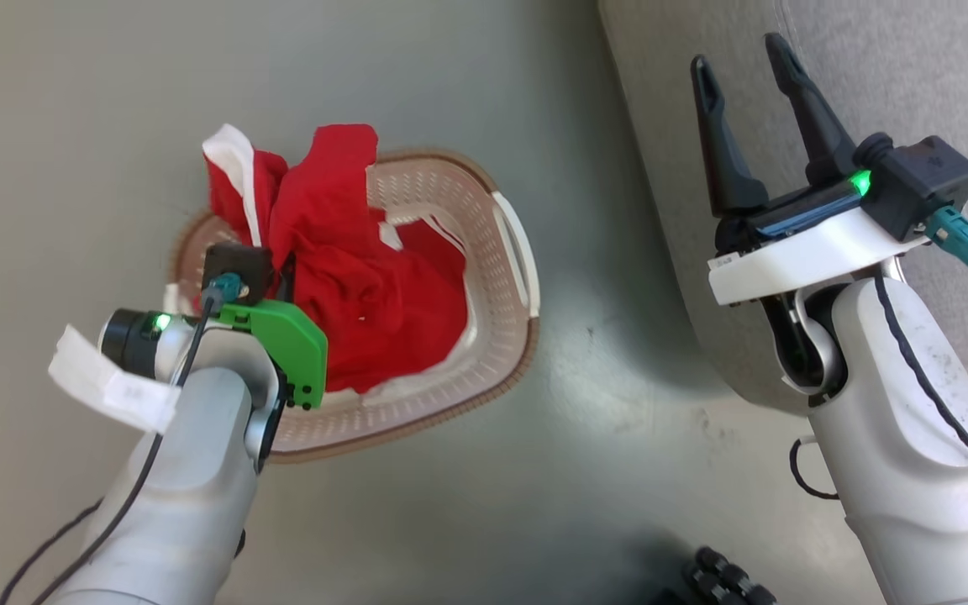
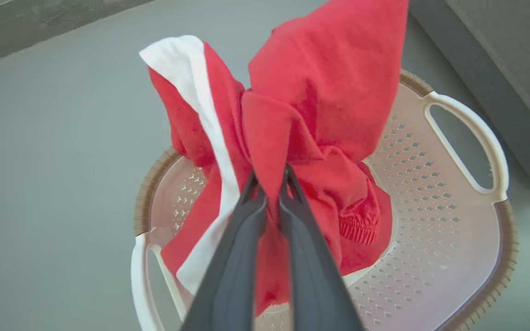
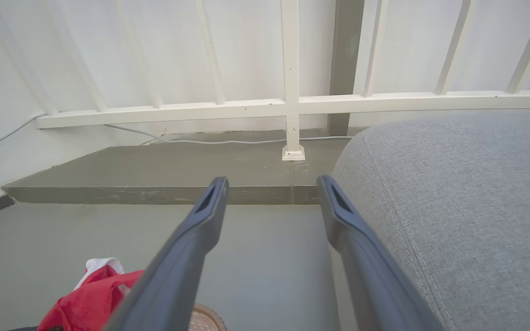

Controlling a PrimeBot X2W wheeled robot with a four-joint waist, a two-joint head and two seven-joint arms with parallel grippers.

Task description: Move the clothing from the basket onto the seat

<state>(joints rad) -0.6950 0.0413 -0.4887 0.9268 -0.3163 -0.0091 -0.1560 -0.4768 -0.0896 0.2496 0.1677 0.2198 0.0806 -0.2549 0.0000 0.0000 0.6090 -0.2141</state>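
The left gripper (image 2: pixel 270 178) is clenched on the clothing (image 2: pixel 325 92), its 2 dark fingers (image 2: pixel 228 276) pinching a bunched fold of bright red fabric right at their tips. From the pinch the cloth fans out in 2 lobes, one edged with a broad white stripe, and its lower folds, one with a gathered elastic hem, hang down inside the basket (image 2: pixel 430 207). In the head view more red fabric with white trim lies on the basket's bottom, and the raised bunch reaches over the far rim; whether the pinched fold belongs to 1 garment or 2 cannot be told. The cream basket, with perforated walls, a brown braided rim and white side handles, stands on the grey floor (image 1: pixel 72 126), near the rounded corner of the seat (image 1: pixel 870 67) but apart from it. The right gripper (image 1: pixel 738 52) is released, its fingers spread wide with nothing between them, held over the edge of the grey woven seat. Its wrist view looks past the seat corner to a low step (image 3: pixel 154 170) and a white railing (image 3: pixel 292 105).
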